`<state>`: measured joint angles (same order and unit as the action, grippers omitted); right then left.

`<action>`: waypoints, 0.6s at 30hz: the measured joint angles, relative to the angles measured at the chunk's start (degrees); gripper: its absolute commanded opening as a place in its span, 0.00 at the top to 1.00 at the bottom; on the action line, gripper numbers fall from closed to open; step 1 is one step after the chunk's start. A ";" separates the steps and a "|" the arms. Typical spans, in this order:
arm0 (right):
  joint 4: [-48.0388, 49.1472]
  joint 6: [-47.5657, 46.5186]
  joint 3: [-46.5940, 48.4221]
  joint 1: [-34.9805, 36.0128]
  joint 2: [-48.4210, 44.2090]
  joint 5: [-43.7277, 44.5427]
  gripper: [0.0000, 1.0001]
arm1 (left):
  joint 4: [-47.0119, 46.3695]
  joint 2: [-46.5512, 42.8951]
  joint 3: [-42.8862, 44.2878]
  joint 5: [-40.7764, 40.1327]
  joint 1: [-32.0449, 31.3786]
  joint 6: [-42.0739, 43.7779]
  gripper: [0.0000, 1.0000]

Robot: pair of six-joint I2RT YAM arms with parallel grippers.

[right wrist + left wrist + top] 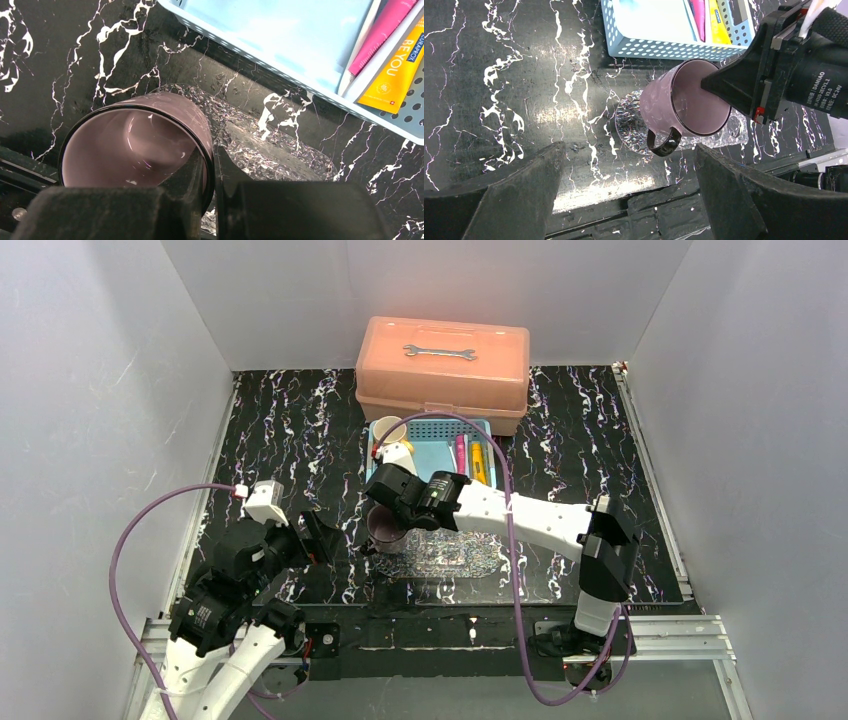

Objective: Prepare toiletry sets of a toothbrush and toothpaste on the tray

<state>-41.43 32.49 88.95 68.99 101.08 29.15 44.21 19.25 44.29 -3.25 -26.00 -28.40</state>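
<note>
Our right end effector point(210, 162) pinches the mug point(132, 132) by its rim, tilted over the tray point(272, 150); the pink tube point(382, 32) and yellow tube point(395, 70) lie beyond in the basket point(280, 30), lengthwise away from us, nearer this arm than our spread left end effector point(629, 150).

- The top external camera hangs high behind the near edge of the table point(270, 440). It faces down and forward to the salmon toolbox point(442, 365) at the back, taking in the whole surface from afar.
- The left wrist camera sits low and looks between its own dark fingers point(519, 200). It sees the purple mug point(656, 107), the clear tray point(629, 125), a light-blue basket point(659, 47) and the right gripper point(714, 82) at middle range.
- The right wrist camera is nearest, looking over its fingers point(280, 210) into the mug's mouth.
- All three share mug, tray and basket.
</note>
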 measured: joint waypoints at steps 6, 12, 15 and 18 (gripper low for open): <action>2.54 -2.80 -1.68 0.00 0.02 -1.55 0.99 | 0.00 0.00 0.00 0.00 0.00 0.00 0.01; 5.62 -6.97 -4.61 -0.02 0.07 -3.85 0.99 | 0.02 0.22 0.00 0.00 0.00 0.00 0.01; 7.04 -9.75 -5.70 -0.33 0.15 -5.38 0.99 | 0.00 0.33 0.00 0.00 0.00 0.00 0.01; 9.49 -11.96 -7.21 -0.85 0.15 -7.72 0.99 | 0.00 0.57 0.00 0.00 0.00 0.00 0.01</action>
<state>-31.94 20.53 81.73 68.14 101.23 21.43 44.21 19.81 44.29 -3.25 -26.00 -28.40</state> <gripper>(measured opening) 0.155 0.993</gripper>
